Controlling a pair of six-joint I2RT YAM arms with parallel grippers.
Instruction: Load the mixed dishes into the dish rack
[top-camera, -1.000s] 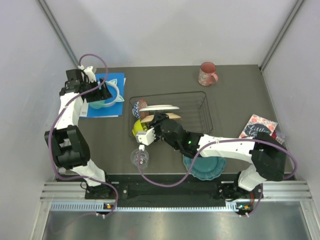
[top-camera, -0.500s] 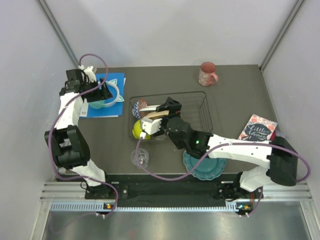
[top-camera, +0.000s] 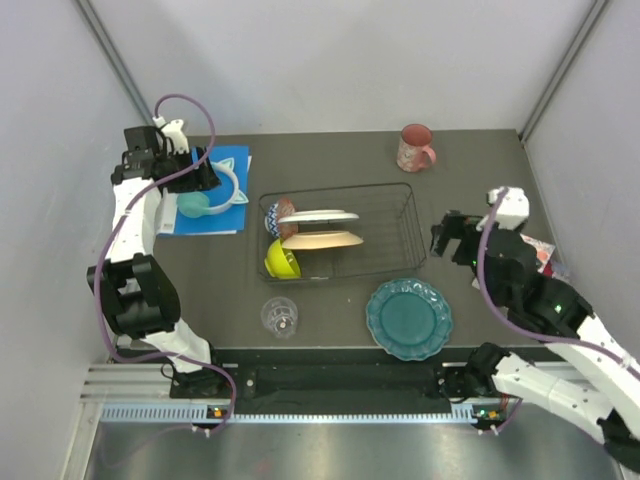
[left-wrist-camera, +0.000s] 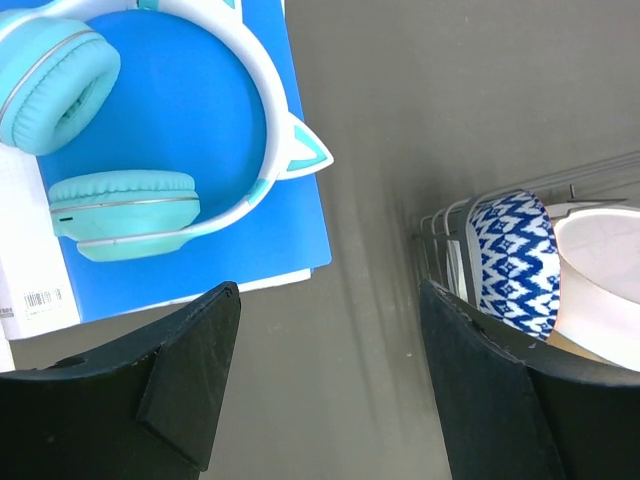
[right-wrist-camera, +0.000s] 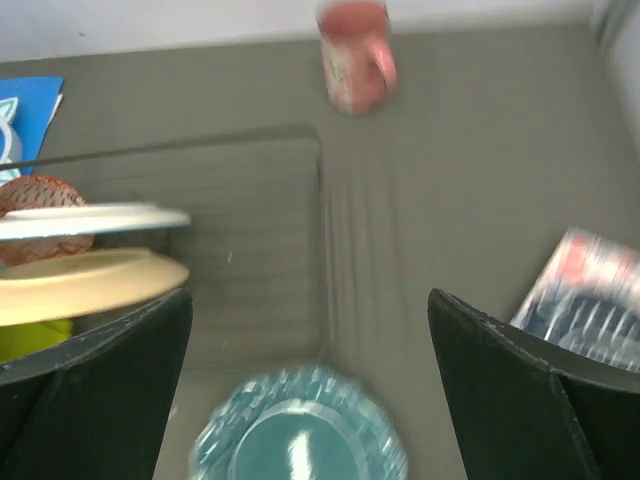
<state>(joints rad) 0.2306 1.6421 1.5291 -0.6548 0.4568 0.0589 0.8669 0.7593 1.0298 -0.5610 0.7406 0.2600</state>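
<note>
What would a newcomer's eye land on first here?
The black wire dish rack at mid-table holds a white plate, a cream plate and a lime-green bowl. A teal scalloped plate lies outside, just in front of it; a pink mug stands at the far edge.

Black wire dish rack (top-camera: 388, 232) holds four pieces in its left half: white plate (top-camera: 318, 216) and cream plate (top-camera: 322, 240) tilted near edge-on, red-patterned bowl (top-camera: 277, 212) and lime-green bowl (top-camera: 281, 260) on their sides at the left end. Outside it: teal scalloped plate (top-camera: 408, 318) flat near the front-right corner, clear glass (top-camera: 280, 316) upright off the front-left. Pink mug (top-camera: 414, 148) upright, well behind the rack.
</note>
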